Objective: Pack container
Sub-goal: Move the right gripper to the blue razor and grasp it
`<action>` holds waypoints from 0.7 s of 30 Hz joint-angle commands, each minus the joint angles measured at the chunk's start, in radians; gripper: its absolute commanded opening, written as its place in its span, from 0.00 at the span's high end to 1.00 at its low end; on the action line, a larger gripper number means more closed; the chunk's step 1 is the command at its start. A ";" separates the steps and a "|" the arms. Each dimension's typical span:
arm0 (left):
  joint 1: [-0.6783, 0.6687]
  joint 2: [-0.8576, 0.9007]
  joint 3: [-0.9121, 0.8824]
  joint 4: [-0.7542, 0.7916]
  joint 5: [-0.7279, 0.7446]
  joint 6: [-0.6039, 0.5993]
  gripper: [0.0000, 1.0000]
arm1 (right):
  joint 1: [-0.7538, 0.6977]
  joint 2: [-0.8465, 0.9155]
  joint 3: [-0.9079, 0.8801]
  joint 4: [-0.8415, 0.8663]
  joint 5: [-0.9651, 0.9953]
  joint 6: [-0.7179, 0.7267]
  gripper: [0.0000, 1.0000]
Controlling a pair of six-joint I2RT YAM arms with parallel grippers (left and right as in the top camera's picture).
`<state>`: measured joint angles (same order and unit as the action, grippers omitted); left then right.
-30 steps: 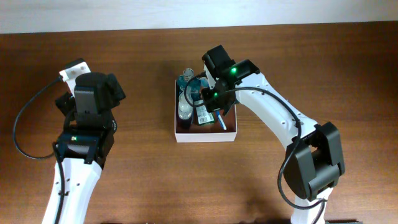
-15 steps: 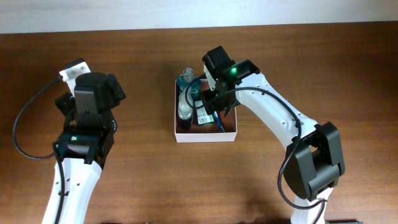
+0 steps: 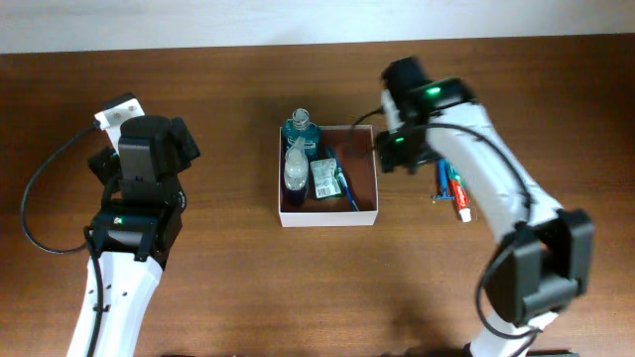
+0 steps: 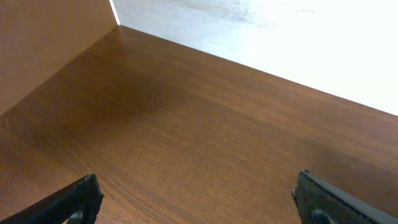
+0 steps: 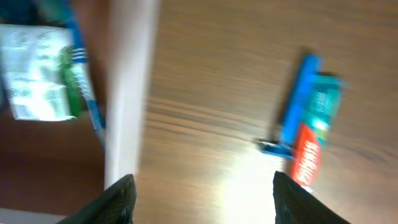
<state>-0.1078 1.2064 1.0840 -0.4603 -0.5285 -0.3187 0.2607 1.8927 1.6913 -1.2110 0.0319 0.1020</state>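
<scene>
The container, a white square box with a pinkish-brown inside, stands mid-table. In it lie a teal bottle, a clear bottle, a green-and-white packet and a blue toothbrush. My right gripper hovers just outside the box's right wall, open and empty. To its right on the table lie a toothpaste tube and a blue razor. My left gripper is open over bare wood at the far left, with nothing between its fingers.
The left arm stands well left of the box. The toothpaste tube and the loose razor lie between the box and the right table edge. A pale wall runs along the table's back edge.
My right gripper opened inside the box, left the blue toothbrush there, then swung right past the box's right wall. The left arm has not moved.
</scene>
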 commanded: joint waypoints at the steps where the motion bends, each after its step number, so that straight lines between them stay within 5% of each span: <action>1: 0.004 0.005 0.007 0.002 -0.010 -0.014 0.01 | -0.066 -0.033 -0.007 -0.021 0.034 -0.013 0.37; 4: 0.004 0.005 0.007 0.002 -0.010 -0.014 0.01 | -0.116 -0.032 -0.027 0.005 0.033 -0.013 0.32; 6: 0.004 0.005 0.007 0.002 -0.010 -0.014 0.01 | -0.154 -0.031 -0.061 0.053 0.033 -0.013 0.02; 12: 0.004 0.005 0.007 0.002 -0.010 -0.014 0.01 | -0.230 -0.029 -0.197 0.238 -0.045 -0.051 0.00; 21: 0.004 0.005 0.007 0.002 -0.011 -0.014 0.01 | -0.216 -0.027 -0.381 0.399 -0.110 -0.092 0.14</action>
<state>-0.1078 1.2064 1.0840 -0.4606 -0.5285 -0.3187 0.0303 1.8729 1.3464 -0.8291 -0.0505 0.0254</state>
